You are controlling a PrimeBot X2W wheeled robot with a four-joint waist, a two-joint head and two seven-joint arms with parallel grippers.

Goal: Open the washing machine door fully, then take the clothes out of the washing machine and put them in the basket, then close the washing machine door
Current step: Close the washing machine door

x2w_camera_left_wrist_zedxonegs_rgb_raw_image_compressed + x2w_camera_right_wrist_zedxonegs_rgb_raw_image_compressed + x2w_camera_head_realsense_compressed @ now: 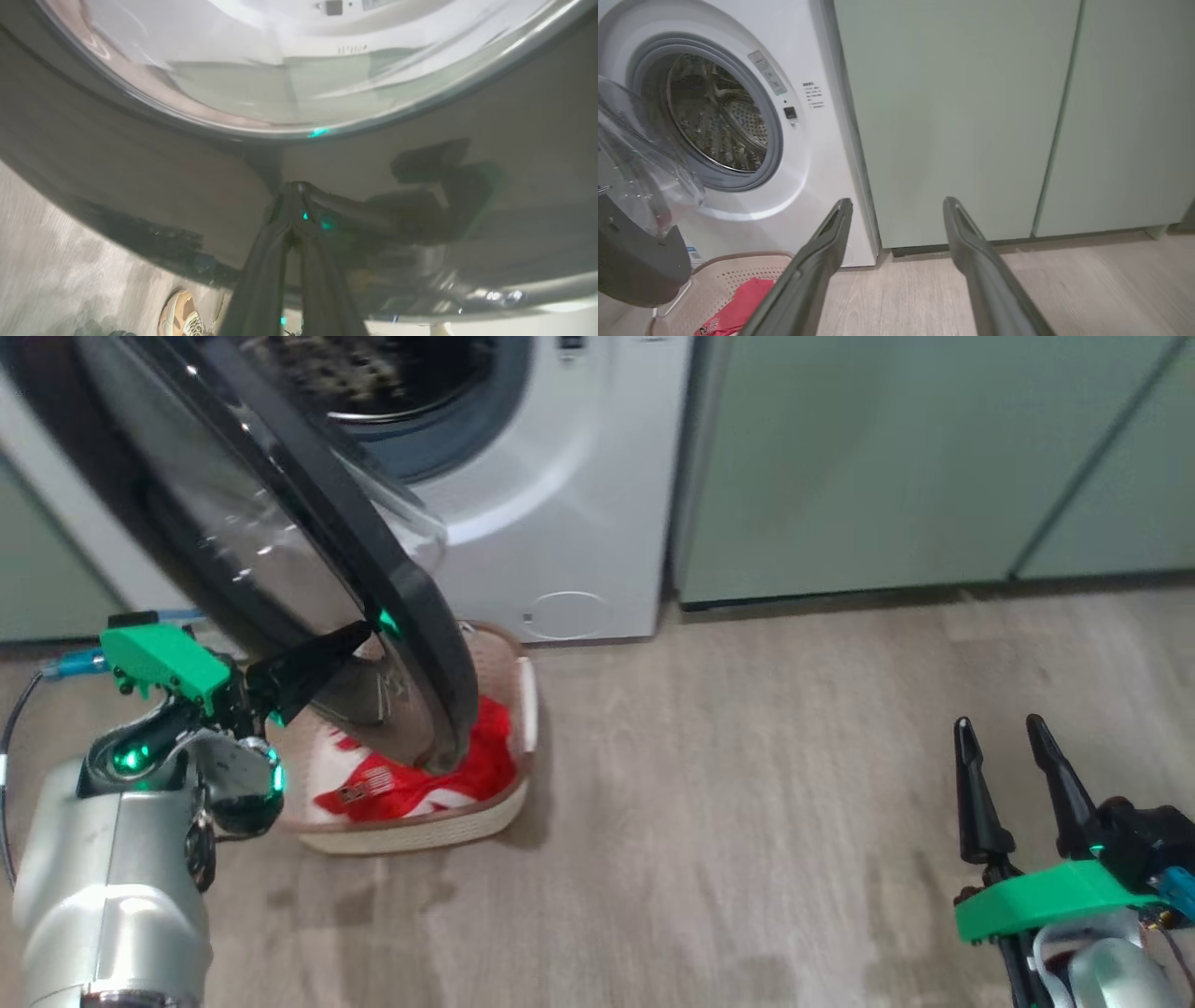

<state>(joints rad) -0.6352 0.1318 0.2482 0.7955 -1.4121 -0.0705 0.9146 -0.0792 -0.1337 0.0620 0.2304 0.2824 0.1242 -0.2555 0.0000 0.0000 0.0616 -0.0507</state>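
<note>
You're at the closing step (the clothes lie in the basket). Your clenched left end effector has the washing machine door at its tips; push it shut.

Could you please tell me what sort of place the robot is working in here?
Most likely a home laundry or utility area: a white front-loading washing machine stands beside pale green cabinets on a wood-look floor, with a basket of red clothes in front.

- Pale wood-look plank floor is seen across the lower half of the head view.
- Pale green cabinet fronts are seen at upper right, split by a narrow seam.
- A dark recessed gap is noted beneath them.
</note>
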